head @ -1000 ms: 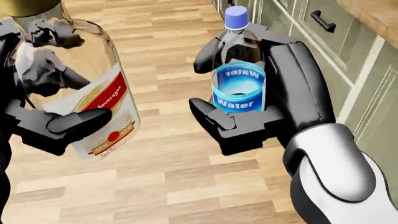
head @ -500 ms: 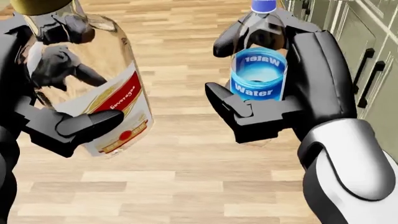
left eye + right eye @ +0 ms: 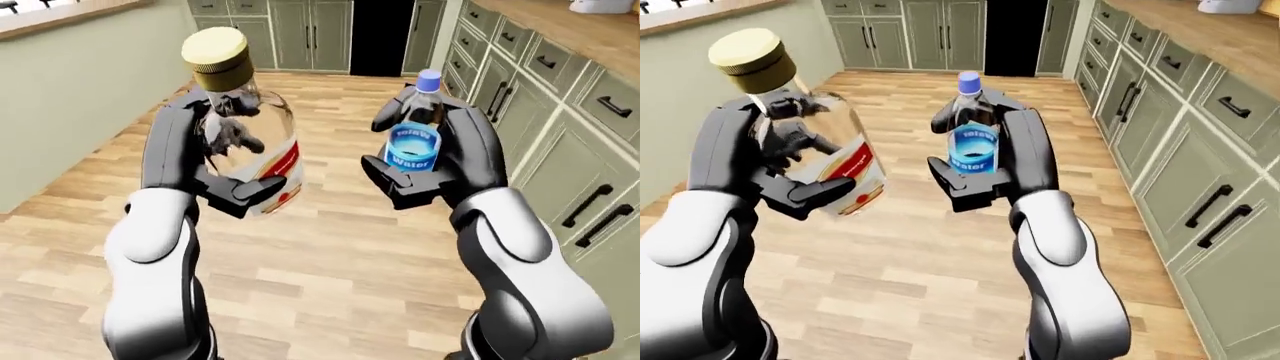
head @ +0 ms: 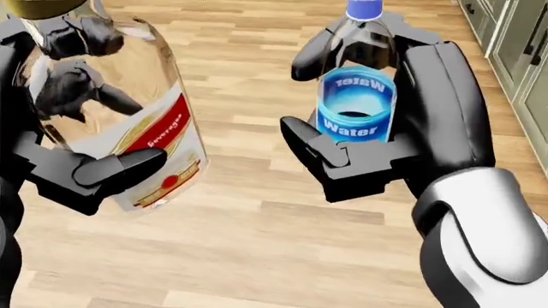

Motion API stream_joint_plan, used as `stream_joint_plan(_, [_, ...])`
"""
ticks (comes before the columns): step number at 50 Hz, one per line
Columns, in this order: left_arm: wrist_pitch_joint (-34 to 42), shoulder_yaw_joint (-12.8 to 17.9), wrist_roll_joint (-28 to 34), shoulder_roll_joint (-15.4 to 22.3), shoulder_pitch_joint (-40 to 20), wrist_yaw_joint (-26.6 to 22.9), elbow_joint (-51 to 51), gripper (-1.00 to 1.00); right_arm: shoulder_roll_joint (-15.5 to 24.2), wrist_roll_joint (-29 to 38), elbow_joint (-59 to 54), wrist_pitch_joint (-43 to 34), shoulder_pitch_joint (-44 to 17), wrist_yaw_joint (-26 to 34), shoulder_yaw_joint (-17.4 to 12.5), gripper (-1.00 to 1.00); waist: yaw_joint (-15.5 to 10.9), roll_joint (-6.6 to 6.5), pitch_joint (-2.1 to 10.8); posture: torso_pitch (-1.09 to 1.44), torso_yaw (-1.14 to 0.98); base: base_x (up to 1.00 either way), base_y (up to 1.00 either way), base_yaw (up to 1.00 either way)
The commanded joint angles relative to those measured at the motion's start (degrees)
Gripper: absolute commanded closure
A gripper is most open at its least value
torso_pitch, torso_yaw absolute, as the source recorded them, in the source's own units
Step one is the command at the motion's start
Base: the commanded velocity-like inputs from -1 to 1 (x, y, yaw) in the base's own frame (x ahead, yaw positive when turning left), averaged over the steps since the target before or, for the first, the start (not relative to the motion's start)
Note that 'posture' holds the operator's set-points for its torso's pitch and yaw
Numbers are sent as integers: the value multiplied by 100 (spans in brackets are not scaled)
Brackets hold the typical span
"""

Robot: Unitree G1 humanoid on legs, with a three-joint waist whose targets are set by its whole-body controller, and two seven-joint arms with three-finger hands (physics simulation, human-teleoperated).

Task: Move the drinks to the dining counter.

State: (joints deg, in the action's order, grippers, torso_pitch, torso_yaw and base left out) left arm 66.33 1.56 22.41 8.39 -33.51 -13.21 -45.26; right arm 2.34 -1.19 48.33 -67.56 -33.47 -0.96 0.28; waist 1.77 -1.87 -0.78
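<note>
1. Your left hand (image 3: 215,169) has its dark fingers clamped round a large clear glass bottle (image 3: 250,150). The bottle has a gold screw cap (image 3: 216,57) and a red and white label, and it tilts with the cap leaning toward the left of the left-eye view.
2. Your right hand (image 3: 440,169) has its fingers closed round a small water bottle (image 3: 414,139). That bottle stands upright, with a blue cap and a blue label reading "Water".
3. Both bottles are held up in the air over a wooden plank floor (image 3: 330,255), side by side and apart from each other.
4. Along the right of the eye views runs a row of grey-green base cabinets (image 3: 1160,127) with dark bar handles, topped by a wooden counter (image 3: 1200,34).
5. More grey-green cabinet doors (image 3: 300,34) line the top of the left-eye view, next to a tall black opening (image 3: 382,37).
6. A plain pale green wall (image 3: 70,90) fills the left side, capped by a wooden ledge at the top left corner.
7. A pale object sits on the counter at the top right corner, cut off by the frame, so you cannot tell what it is.
8. In the head view the glass bottle's cap is cropped at the top edge, and your left fingers show warped through the glass.
9. The small print on the red label is too fine to read clearly.
</note>
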Motion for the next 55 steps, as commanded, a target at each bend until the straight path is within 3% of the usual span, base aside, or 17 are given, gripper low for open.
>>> stream_joint_plan(1, [-96, 80, 12, 47, -45, 29, -20, 100, -23, -10, 40, 160, -33, -8, 39, 100, -74, -288, 111, 0, 0, 91, 45, 0])
stream_joint_plan(4, [-56, 83, 10, 68, -68, 23, -41, 100, -36, -9, 52, 149, -39, -14, 48, 100, -174, -256, -190, 0, 0, 91, 45, 0])
stream_joint_plan(13, [21, 63, 7, 86, -117, 19, -93, 100, -41, -95, 90, 107, -59, -17, -32, 100, -226, -132, 42, 0, 0, 93, 39, 0])
stream_joint_plan(16, [-57, 91, -16, 79, -86, 31, -48, 100, -34, -109, 98, 99, -61, -37, -16, 100, -58, 277, -97, 0, 0, 95, 34, 0])
stream_joint_plan(17, [-24, 89, -12, 88, -90, 24, -77, 100, -31, -115, 80, 119, -58, -37, -20, 100, -113, 174, -309, 0, 0, 95, 33, 0])
stream_joint_plan(19, [18, 83, -6, 101, -93, 16, -117, 100, -28, -125, 68, 149, -46, -40, -19, 100, -48, 318, -43, 0, 0, 96, 33, 0])
stream_joint_plan(23, [-63, 110, -29, 96, -57, 29, -68, 100, -31, -145, 51, 187, -17, -52, -16, 100, -32, 514, -15, 0, 0, 96, 33, 0])
stream_joint_plan(26, [-19, 92, -23, 104, -56, 27, -107, 100, -22, -154, 58, 168, -36, -62, -12, 100, -53, 312, 58, 0, 0, 96, 31, 0])
stream_joint_plan(28, [-50, 96, -30, 95, -44, 39, -85, 100, -28, -166, 90, 133, -47, -71, -21, 100, -178, -450, 106, 0, 0, 96, 30, 0])
stream_joint_plan(29, [-64, 94, -33, 90, -36, 43, -78, 100, -27, -173, 80, 150, -40, -71, -30, 100, -127, -101, -20, 0, 0, 96, 30, 0])
stream_joint_plan(38, [-63, 78, -33, 91, -43, 52, -75, 100, -14, -231, 80, 139, -59, -104, -62, 100, -338, -175, 13, 0, 0, 99, 22, 0])
stream_joint_plan(41, [-92, 90, -39, 86, -16, 51, -75, 100, -13, -243, 94, 130, -60, -123, -51, 100, -240, 22, 86, 0, 0, 100, 18, 0])
stream_joint_plan(43, [-96, 88, -39, 87, 2, 49, -88, 100, -10, -244, 79, 172, -30, -127, -35, 100, -123, 366, -59, 0, 0, 100, 19, 0])
stream_joint_plan(44, [-92, 85, -37, 86, 7, 49, -95, 100, -7, -241, 56, 196, -25, -128, -29, 100, -166, 234, -265, 0, 0, 100, 19, 0])
stream_joint_plan(51, [-71, 75, -21, 95, -10, 36, -98, 100, -12, -263, 81, 169, -31, -138, -43, 100, -49, 519, 40, 0, 0, 100, 19, 0])
stream_joint_plan(53, [-81, 70, -16, 93, 4, 35, -95, 100, -13, -273, 62, 197, -16, -136, -54, 100, -69, 393, 61, 0, 0, 100, 19, 0])
stream_joint_plan(55, [-91, 62, -9, 87, 24, 36, -98, 100, -12, -285, 70, 207, -2, -136, -66, 100, -180, -322, 109, 0, 0, 100, 14, 0])
